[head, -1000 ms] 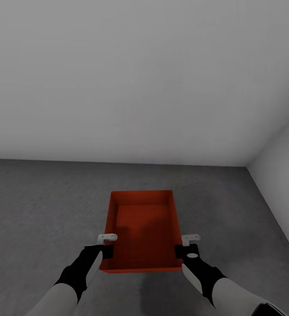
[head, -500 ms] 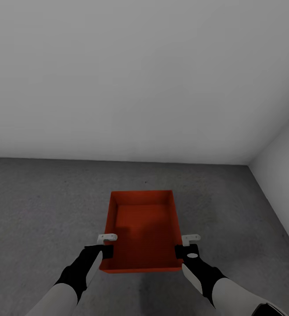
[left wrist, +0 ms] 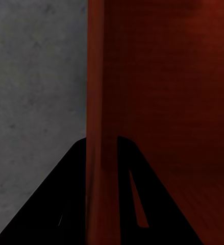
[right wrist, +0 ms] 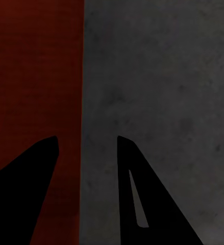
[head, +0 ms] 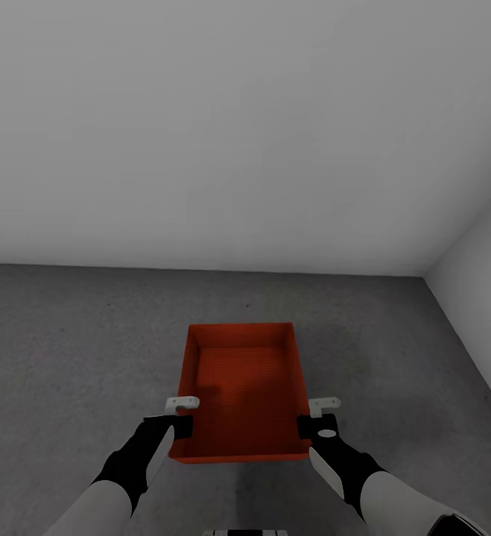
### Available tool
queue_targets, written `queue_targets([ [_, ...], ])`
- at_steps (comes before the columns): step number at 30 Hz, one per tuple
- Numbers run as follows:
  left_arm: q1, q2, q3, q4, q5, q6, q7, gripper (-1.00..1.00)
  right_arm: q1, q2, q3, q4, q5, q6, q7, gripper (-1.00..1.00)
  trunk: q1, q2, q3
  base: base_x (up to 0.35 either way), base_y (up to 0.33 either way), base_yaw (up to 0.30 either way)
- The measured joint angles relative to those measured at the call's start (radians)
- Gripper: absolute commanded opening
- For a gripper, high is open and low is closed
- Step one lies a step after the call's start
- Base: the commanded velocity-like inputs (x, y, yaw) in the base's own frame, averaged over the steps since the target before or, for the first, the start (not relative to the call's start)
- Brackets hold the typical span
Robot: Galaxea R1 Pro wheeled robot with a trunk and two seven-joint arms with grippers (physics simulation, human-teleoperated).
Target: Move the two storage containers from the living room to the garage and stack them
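Left tool straddles the left wall of the storage container, near its close corner: in the left wrist view one dark finger sits outside the wall and the other inside, w/ the red rim running up between them, so it's clamped on that wall. Right tool mirrors it on the opposite wall; the right wrist view has one finger over the red interior and one over the concrete, the wall edge between, but a clear gap shows on the concrete side, so prob. gripping, can't say for sure how tight. Two-sided pinch at the near corners makes sense: bin is wide, open-topped, no handles, so each arm takes a wall and the load stays level. Container appears to be low over, or already on, the garage floor; head view alone doesn't settle contact. Head view gives the room layout: white wall ahead, corner to the right, bin well short of both. Wrist views add what it lacks, i.e. finger placement either side of each wall, plus the speckled concrete right under the bin's flanks.
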Motion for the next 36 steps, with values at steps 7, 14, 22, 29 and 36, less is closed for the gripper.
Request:
queue_targets([
  [7, 0.0, 0.0, 0.0, 0.001, 0.0, -0.001, -0.001, -1.0, 0.0, 0.0, 0.0, 0.0, 0.0, 0.0, 0.0, -1.0, 0.027, -0.049, -0.022, 0.0, 0.0, 0.0],
  [14, 0.0, 0.0, 0.0, 0.0, 0.0, -0.001, 0.0, -1.0, 0.0, 0.0, 0.0, 0.0, 0.001, 0.0, 0.0, -1.0, 0.038, -0.07, -0.031, 0.0, 0.0, 0.0],
  [22, 0.0, 0.0, 0.0, -0.001, 0.0, 0.0, 0.0, -1.0, 0.0, 0.0, -0.001, 0.0, 0.001, 0.0, 0.0, -1.0, 0.038, -0.07, -0.031, 0.0, 0.0, 0.0],
  [29, 0.0, 0.0, 0.0, -0.001, 0.0, 0.0, 0.0, -1.0, 0.0, 0.0, -0.001, 0.0, 0.001, 0.0, 0.0, -1.0, 0.038, -0.07, -0.031, 0.0, 0.0, 0.0],
  [36, 0.0, 0.0, 0.0, 0.0, 0.0, -0.001, 0.0, -1.0, 0.0, 0.0, 0.0, -0.001, 0.001, 0.0, -0.001, -1.0, 0.038, -0.07, -0.031, 0.0, 0.0, -0.043],
])
